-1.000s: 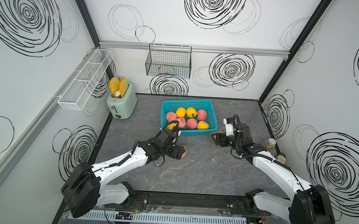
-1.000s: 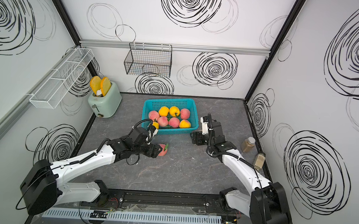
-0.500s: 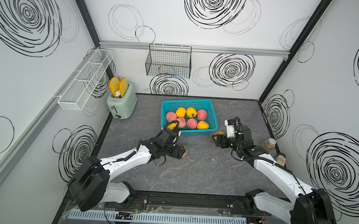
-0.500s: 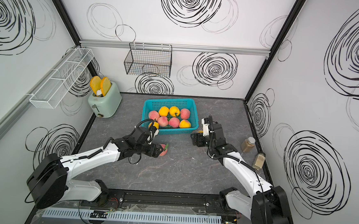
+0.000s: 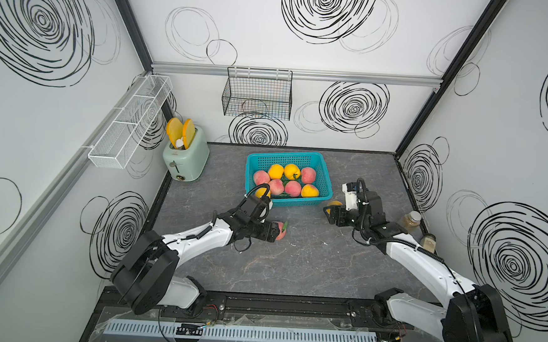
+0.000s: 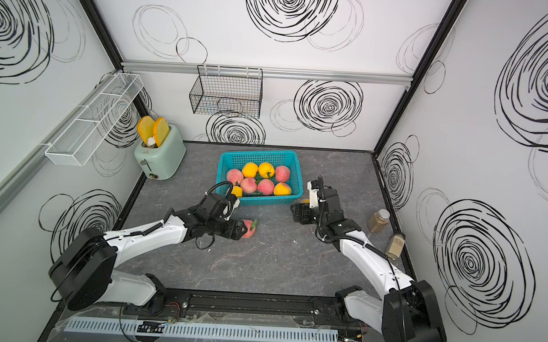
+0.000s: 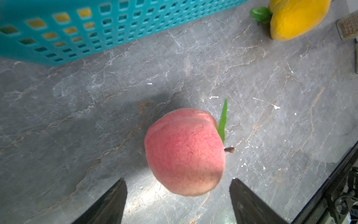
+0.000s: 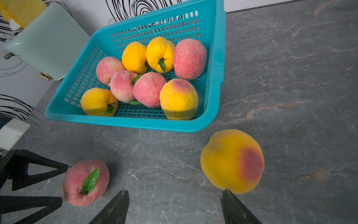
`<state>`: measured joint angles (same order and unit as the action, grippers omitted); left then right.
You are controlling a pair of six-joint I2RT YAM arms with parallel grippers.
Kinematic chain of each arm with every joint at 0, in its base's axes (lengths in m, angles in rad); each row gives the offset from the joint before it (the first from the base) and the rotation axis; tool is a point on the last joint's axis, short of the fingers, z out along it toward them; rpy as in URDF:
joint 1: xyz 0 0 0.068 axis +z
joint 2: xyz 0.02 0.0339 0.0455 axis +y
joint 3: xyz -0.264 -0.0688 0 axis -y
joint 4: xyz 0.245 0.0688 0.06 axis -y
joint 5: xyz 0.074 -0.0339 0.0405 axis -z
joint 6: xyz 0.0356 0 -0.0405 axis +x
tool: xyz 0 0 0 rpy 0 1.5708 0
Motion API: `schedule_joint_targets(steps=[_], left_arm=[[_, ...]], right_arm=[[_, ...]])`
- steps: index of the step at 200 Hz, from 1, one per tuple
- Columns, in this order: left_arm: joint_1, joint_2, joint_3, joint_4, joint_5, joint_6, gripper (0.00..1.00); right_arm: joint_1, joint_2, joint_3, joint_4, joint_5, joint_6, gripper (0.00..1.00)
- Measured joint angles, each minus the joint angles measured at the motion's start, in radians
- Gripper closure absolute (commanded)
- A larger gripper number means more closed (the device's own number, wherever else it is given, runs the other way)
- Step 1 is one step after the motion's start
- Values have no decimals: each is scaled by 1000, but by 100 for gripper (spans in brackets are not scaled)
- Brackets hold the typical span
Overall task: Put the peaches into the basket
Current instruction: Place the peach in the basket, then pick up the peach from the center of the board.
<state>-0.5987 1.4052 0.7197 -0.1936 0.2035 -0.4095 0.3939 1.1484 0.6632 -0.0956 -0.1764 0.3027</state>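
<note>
The teal basket (image 5: 283, 154) (image 6: 257, 152) (image 8: 215, 58) stands at the back middle of the table and holds several peaches, pink and yellow. A pink peach (image 5: 282, 231) (image 6: 250, 229) (image 7: 184, 153) (image 8: 85, 182) lies on the table in front of it. My left gripper (image 5: 275, 232) (image 7: 178, 182) is open, its tips on either side of the pink peach's near end without touching it. A yellow peach (image 5: 334, 203) (image 6: 305, 200) (image 8: 232, 161) lies by the basket's right front corner. My right gripper (image 5: 328, 213) (image 8: 174, 192) is open, one fingertip at that peach's edge.
A mint toaster (image 5: 185, 161) with orange toast slices stands at the back left. On the walls hang a black wire basket (image 5: 257, 96) and a white mesh rack (image 5: 129, 120). Two jars (image 5: 410, 220) (image 5: 427, 243) stand along the right table edge.
The left jaws have spread a little wider at the pink peach, which lies where it was. The right arm has barely shifted.
</note>
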Motion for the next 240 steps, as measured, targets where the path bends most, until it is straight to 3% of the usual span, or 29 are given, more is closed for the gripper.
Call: schedule_joint_targets(steps=[240], left_arm=[[2, 126, 66, 64, 66, -28, 17]], right_arm=[[0, 0, -20, 21, -3, 4, 21]])
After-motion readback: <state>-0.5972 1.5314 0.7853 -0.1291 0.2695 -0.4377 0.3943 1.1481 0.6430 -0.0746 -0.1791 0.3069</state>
